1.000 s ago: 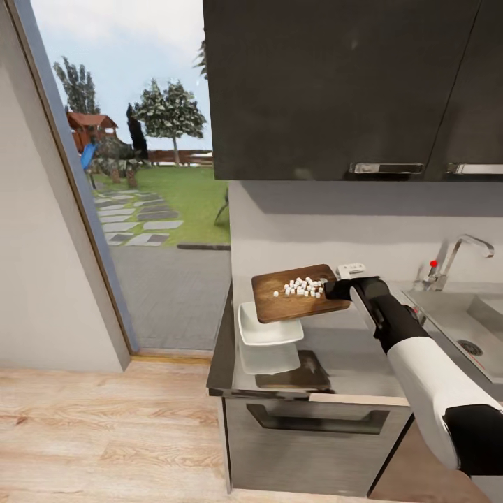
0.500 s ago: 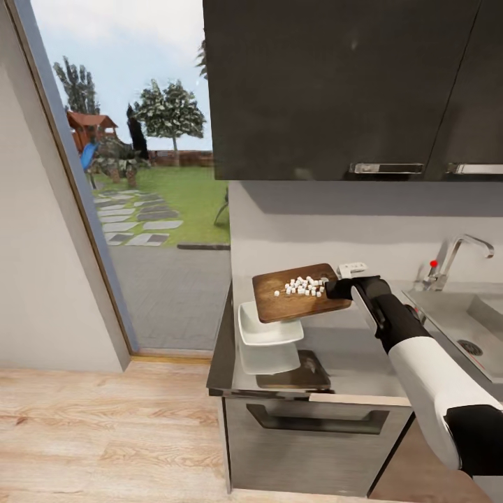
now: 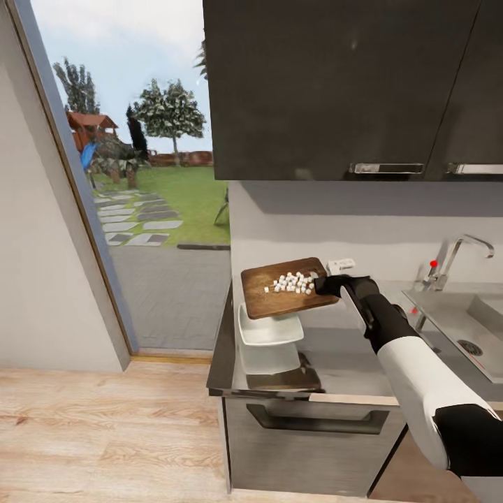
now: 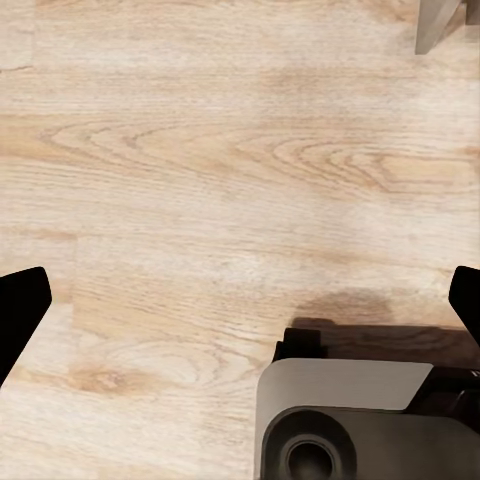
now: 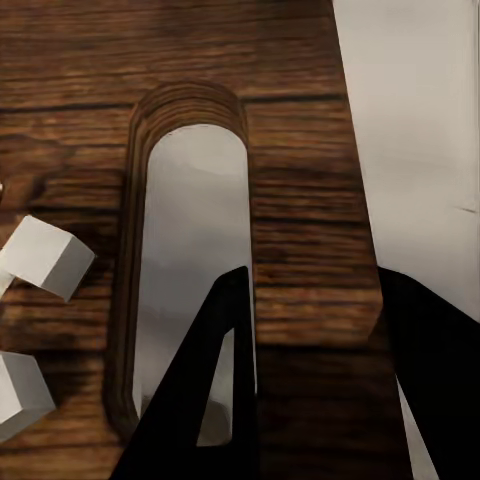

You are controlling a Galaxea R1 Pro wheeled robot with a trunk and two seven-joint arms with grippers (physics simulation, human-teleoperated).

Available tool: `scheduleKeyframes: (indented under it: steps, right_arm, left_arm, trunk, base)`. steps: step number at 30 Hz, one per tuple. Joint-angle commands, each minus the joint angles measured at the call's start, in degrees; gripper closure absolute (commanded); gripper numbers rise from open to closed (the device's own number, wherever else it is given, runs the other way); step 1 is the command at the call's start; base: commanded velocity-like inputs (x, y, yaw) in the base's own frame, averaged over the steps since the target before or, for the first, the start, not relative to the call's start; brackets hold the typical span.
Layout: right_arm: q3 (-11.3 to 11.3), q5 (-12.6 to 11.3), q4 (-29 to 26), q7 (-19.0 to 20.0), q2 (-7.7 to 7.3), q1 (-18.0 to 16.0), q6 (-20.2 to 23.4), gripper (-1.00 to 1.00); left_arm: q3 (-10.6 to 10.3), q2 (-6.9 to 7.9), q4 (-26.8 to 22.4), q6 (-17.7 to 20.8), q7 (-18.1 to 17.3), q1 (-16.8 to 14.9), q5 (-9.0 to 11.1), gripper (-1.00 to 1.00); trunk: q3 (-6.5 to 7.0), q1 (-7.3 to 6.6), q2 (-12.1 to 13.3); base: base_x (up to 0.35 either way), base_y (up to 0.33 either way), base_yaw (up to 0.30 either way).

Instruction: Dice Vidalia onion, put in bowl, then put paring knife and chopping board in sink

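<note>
Head view: right gripper [image 3: 325,284] clamps the handle end of the chopping board [image 3: 286,297], which is lifted off the countertop [image 3: 349,356] and partly overhangs the white bowl [image 3: 269,330]. Diced Vidalia onion [image 3: 292,282] sits as small white cubes on the board's upper surface. Sink [image 3: 467,323] with chrome tap [image 3: 450,260] lies well apart at the robot's right. Right wrist view: one finger passes through the board's oval slot, the other grips the outer edge; jaws closed on the strip of wood between. Left wrist view: left gripper [image 4: 240,300] hangs over wooden floor [image 4: 200,180], fingers spread wide, holding nothing.
</note>
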Motion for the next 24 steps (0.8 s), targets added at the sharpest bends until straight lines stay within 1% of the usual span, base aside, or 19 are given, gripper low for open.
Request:
scheduleKeyframes:
  steps: [1, 18, 24]
  right_arm:
    - [0.2, -0.4, -0.1, -0.1, -0.08, 0.0, -0.1, 1.00]
    - [0.2, -0.3, 0.0, -0.2, -0.16, 0.0, -0.5, 1.00]
    - [0.3, 0.4, 0.0, -0.2, -0.16, 0.0, -0.5, 1.00]
  left_arm:
    - [-0.5, -0.05, 0.3, -0.4, 0.0, -0.1, 0.6, -1.00]
    - [-0.5, -0.05, 0.3, -0.4, 0.0, -0.1, 0.6, -1.00]
    - [-0.5, -0.05, 0.3, -0.4, 0.0, -0.1, 0.6, -1.00]
  trunk:
    - [-0.09, 0.01, -0.1]
    - [-0.09, 0.01, -0.1]
    - [-0.09, 0.01, -0.1]
  base:
    - [0.000, 0.000, 0.000]
    - [0.000, 0.000, 0.000]
    - [0.000, 0.000, 0.000]
